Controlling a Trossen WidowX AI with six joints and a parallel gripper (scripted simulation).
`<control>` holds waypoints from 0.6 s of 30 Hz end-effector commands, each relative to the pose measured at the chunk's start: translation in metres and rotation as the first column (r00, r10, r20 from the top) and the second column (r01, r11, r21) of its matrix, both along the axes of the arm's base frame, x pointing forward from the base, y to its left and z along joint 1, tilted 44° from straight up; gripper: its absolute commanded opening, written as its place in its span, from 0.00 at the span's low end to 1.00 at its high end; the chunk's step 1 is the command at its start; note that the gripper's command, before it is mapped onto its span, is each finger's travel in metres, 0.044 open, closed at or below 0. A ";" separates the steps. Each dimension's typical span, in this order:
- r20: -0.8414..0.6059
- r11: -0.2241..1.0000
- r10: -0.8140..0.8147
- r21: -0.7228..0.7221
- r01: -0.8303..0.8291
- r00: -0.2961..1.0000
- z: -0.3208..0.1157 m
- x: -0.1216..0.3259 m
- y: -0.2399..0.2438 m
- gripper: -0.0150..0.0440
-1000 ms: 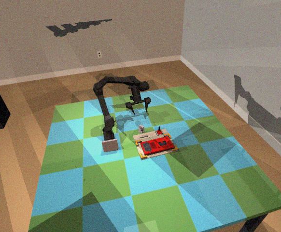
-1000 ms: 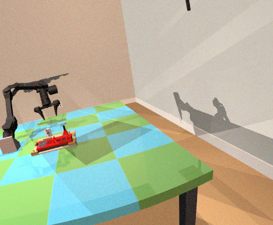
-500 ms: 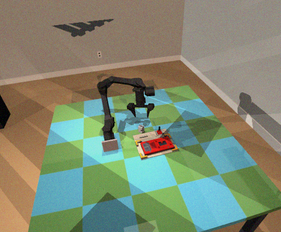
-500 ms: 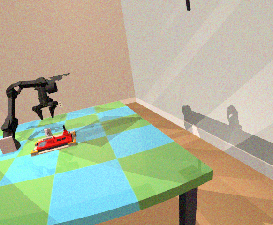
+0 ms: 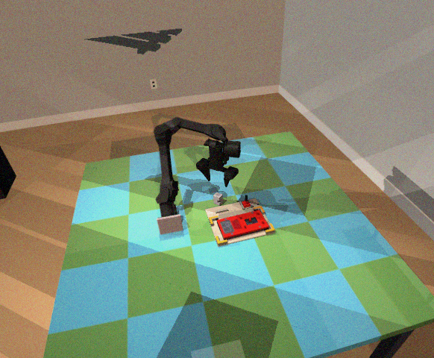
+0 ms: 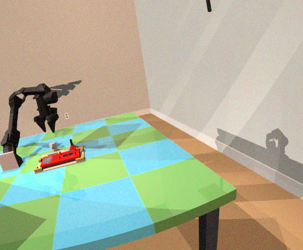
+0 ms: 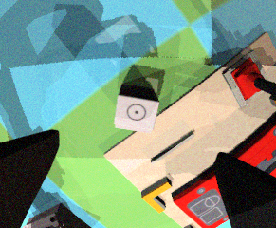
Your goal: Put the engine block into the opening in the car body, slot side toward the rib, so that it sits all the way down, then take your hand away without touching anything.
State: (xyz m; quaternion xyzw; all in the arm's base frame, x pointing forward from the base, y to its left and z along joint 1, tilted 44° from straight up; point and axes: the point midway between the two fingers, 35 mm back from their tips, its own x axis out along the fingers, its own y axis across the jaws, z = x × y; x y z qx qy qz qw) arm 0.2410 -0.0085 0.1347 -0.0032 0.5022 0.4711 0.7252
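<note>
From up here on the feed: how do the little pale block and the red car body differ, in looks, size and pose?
The pale block is whitish; the car body is bright red with grey details. The block is small and compact, the car body long and far larger. The block stands beside the beige board; the car body lies flat on it. Neither is in the pincer.
</note>
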 end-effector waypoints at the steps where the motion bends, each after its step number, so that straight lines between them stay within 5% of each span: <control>1: -0.010 1.000 -0.015 0.018 0.015 1.000 -0.002 -0.001 0.000 1.00; 18: -0.008 1.000 -0.014 0.019 0.015 1.000 -0.038 0.001 0.034 1.00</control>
